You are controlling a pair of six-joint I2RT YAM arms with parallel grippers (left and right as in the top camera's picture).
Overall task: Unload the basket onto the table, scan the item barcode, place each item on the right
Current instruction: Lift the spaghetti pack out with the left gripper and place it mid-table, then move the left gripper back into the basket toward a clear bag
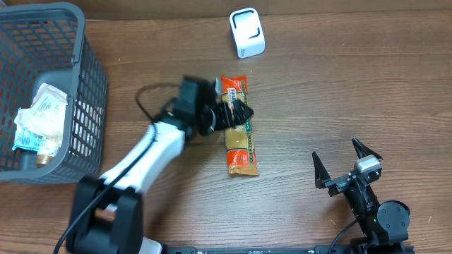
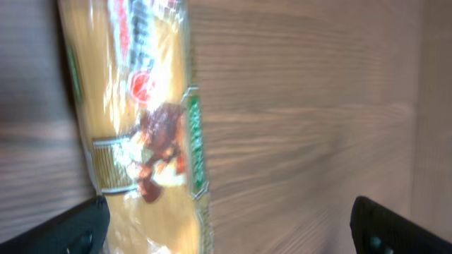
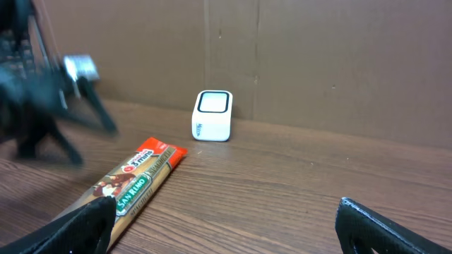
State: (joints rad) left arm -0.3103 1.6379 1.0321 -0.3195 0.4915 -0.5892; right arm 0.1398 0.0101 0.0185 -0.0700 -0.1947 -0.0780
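Left gripper [image 1: 236, 113] over pasta packet [image 1: 241, 152], white scanner [image 1: 247, 32] beyond, grey basket [image 1: 88, 85] well apart

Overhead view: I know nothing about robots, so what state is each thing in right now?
Packet: lying flat on the table, not gripped.
Left gripper: open, over the packet.
Right gripper: open, empty, away from the packet.
Scanner: standing upright at the far edge, the packet in front of it.
Basket: upright, with wrapped items inside.
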